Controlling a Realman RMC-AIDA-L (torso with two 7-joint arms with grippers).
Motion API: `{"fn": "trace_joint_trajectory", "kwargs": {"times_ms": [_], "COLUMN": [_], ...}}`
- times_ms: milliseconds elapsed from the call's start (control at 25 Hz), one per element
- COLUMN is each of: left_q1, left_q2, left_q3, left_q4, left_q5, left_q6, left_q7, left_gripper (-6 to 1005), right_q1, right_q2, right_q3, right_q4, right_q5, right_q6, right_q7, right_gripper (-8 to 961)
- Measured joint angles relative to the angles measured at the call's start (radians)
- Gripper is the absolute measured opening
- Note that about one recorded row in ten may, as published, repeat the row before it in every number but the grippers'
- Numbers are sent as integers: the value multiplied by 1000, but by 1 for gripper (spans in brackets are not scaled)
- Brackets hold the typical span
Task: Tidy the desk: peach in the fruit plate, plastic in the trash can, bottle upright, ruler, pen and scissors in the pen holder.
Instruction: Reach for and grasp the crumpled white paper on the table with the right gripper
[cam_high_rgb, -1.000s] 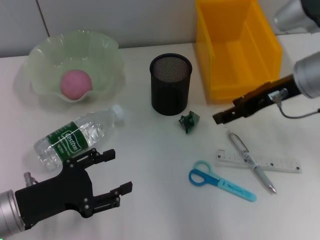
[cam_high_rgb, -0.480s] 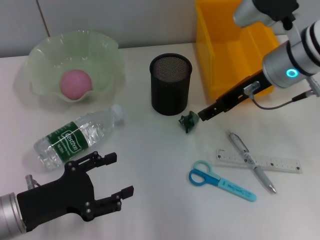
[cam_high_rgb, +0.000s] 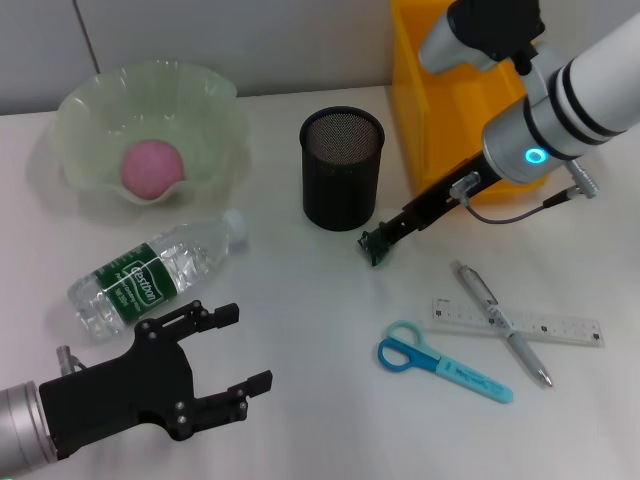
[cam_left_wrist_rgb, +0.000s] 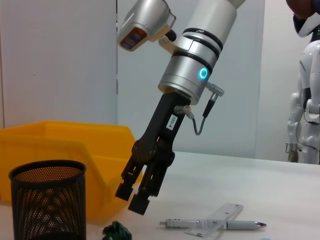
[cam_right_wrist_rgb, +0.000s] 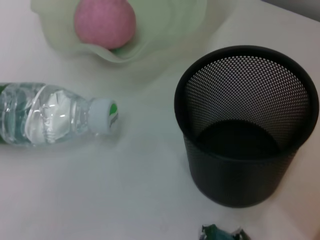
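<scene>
A crumpled green plastic scrap (cam_high_rgb: 377, 245) lies on the table right of the black mesh pen holder (cam_high_rgb: 342, 170). My right gripper (cam_high_rgb: 388, 234) hangs just above the scrap with its fingers wide apart; in the left wrist view it (cam_left_wrist_rgb: 132, 199) is clear of the plastic (cam_left_wrist_rgb: 117, 231). The pink peach (cam_high_rgb: 153, 167) sits in the pale green fruit plate (cam_high_rgb: 90, 95). The water bottle (cam_high_rgb: 150, 275) lies on its side. The blue scissors (cam_high_rgb: 440, 365), the pen (cam_high_rgb: 500, 320) and the ruler (cam_high_rgb: 560, 328) lie at the front right. My left gripper (cam_high_rgb: 247, 347) is open and empty near the front edge.
The yellow trash bin (cam_high_rgb: 470, 100) stands at the back right, behind my right arm. The right wrist view shows the pen holder (cam_right_wrist_rgb: 245, 125), the bottle cap (cam_right_wrist_rgb: 102, 115), the peach (cam_right_wrist_rgb: 105, 22) and the edge of the plastic (cam_right_wrist_rgb: 220, 234).
My right gripper has swung left and down, from beside the yellow bin to just above the green plastic. My left gripper has barely moved.
</scene>
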Motion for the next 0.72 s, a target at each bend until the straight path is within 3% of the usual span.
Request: {"fn": "trace_joint_trajectory", "kwargs": {"times_ms": [720], "left_q1": [-1], "left_q2": [0], "left_q3": [2], "left_q4": [1], "left_q5": [6], "left_q6": [2], "left_q7": [0], "left_gripper": [803], "right_q1": [61], "right_q2": [4], "right_q3": [-57], "right_q4": [144], "right_q5": [4], "right_q6": [122], "right_q7": [5], "right_gripper": [826]}}
